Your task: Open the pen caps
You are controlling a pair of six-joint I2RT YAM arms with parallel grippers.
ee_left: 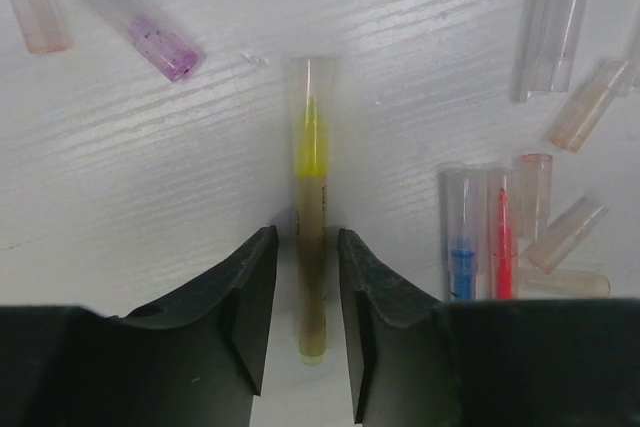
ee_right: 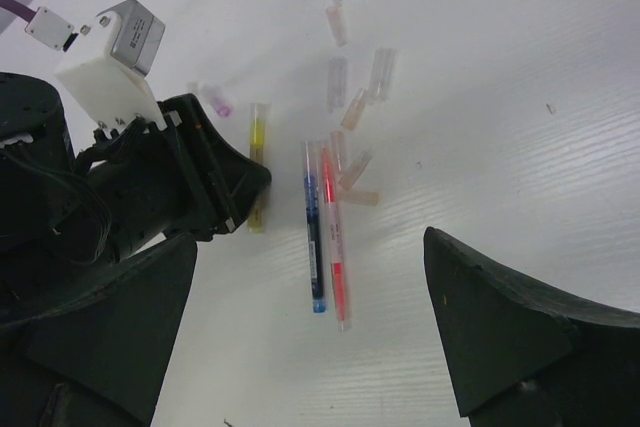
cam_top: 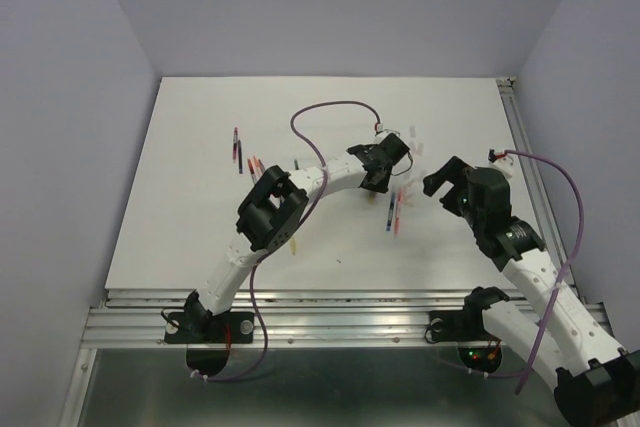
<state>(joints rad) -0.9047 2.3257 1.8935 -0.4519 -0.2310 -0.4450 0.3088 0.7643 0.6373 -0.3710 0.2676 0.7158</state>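
Note:
A yellow pen lies on the white table with its clear cap on, pointing away from the left wrist camera. My left gripper straddles the pen's barrel with the jaws narrow, and a thin gap shows on each side. A blue pen and a red pen lie side by side just right of it, both capped. My right gripper hovers above these two with its jaws wide apart and nothing between them. In the top view the left gripper and right gripper are close together.
Loose caps lie scattered: a purple-tinted one, a pink one, and clear ones on the right. More pens lie at the table's left. A purple cable loops over the table. A metal rail runs along the near edge.

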